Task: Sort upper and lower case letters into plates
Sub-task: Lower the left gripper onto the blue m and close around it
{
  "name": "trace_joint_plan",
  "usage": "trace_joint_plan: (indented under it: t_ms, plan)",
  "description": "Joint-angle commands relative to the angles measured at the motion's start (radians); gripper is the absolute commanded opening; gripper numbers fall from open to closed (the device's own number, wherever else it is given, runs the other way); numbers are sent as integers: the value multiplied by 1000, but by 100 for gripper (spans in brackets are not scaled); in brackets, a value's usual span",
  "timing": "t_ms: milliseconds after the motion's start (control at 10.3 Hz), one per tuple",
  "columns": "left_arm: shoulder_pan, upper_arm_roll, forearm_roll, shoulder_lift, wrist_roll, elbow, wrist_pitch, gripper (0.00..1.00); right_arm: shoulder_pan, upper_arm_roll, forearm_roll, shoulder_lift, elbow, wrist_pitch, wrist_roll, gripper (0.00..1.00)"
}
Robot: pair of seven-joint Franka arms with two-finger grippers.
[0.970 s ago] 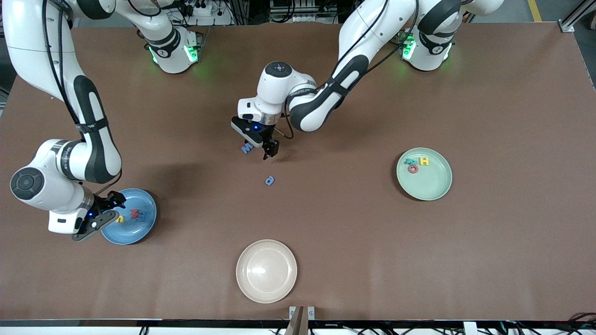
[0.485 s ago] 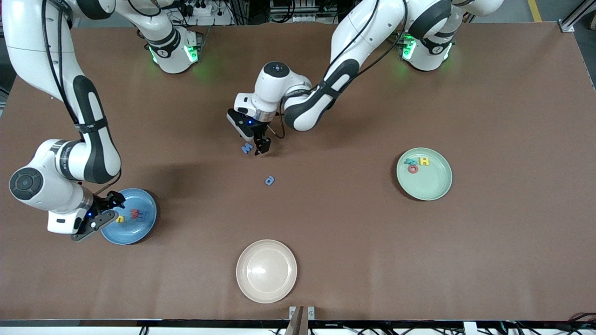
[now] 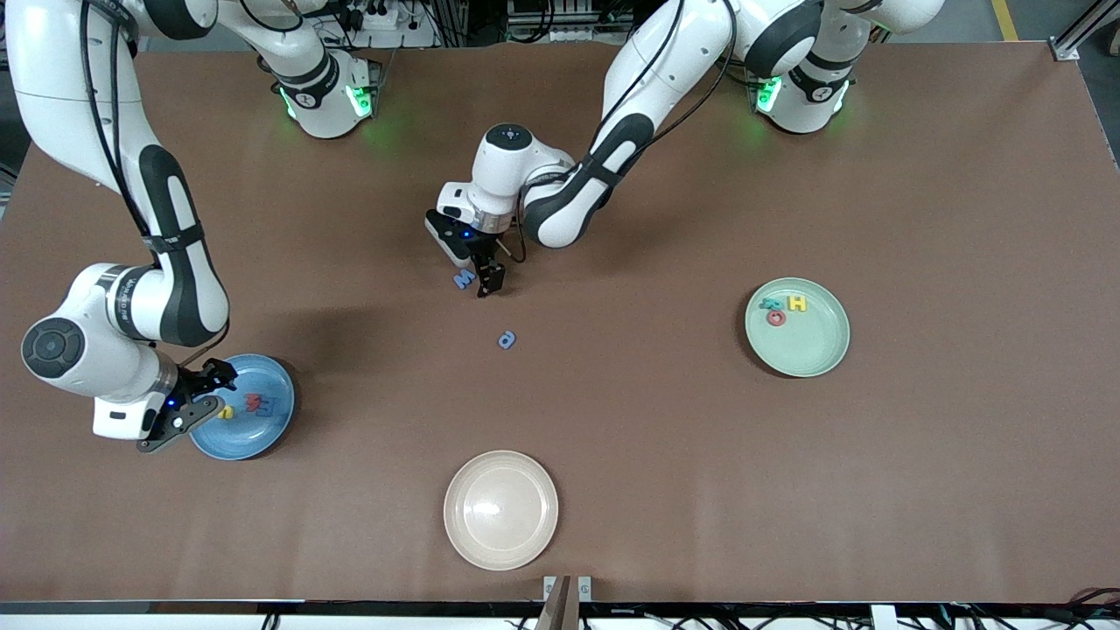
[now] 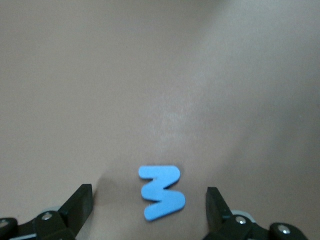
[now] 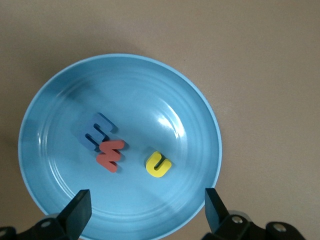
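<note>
Straddling the blue M [image 4: 162, 192] with my left gripper [image 3: 477, 282], fingers [image 4: 216, 202] wide and empty, I worry the thin foam may slide on the counter [image 3: 665, 437] or slip out if I close high. My right gripper [image 3: 188, 398] waits, fingers wide, over the blue plate [image 5: 200, 107]; the small blue letter [image 3: 507, 339] lies loose nearer the camera, the green plate [image 3: 809, 354] toward my left arm's end.

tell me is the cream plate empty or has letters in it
Empty: the cream plate shows only bare surface in the front view, no letters.
</note>
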Motion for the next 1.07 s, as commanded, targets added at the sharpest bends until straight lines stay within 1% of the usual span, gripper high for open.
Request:
trace_joint_plan:
  t_ms: [0, 97, 291, 388, 485, 582, 679, 776, 970]
  plan:
    - [-17, 18, 15, 35, -22, 69, 4, 100, -16, 10, -19, 2, 7, -5, 9, 100]
    - [-20, 17, 16, 59, -33, 92, 4, 98, -16, 10, -19, 2, 7, -5, 9, 100]
    - [-27, 18, 15, 60, -51, 90, 2, 91, -16, 10, -19, 6, 7, -2, 9, 100]
    - [-30, 18, 15, 61, -79, 87, 1, 90, -16, 10, -19, 6, 7, -2, 9, 100]
    - [-30, 18, 15, 60, -87, 83, -1, 83, -16, 10, -19, 6, 7, -1, 9, 100]
    - [-30, 18, 9, 54, -88, 81, -8, 81, -16, 10, -19, 6, 7, -1, 9, 100]
    - [-32, 17, -10, 49, -88, 75, -10, 70, -16, 10, -19, 7, 7, 1, 9, 100]
    - [-35, 17, -48, 43, -88, 73, -27, 70, -16, 10, -21, 10, 7, 1, 9, 100]
    - [-40, 17, -60, 29, -88, 63, -62, 69, -16, 10, -38, 12, 7, 4, 9, 100]
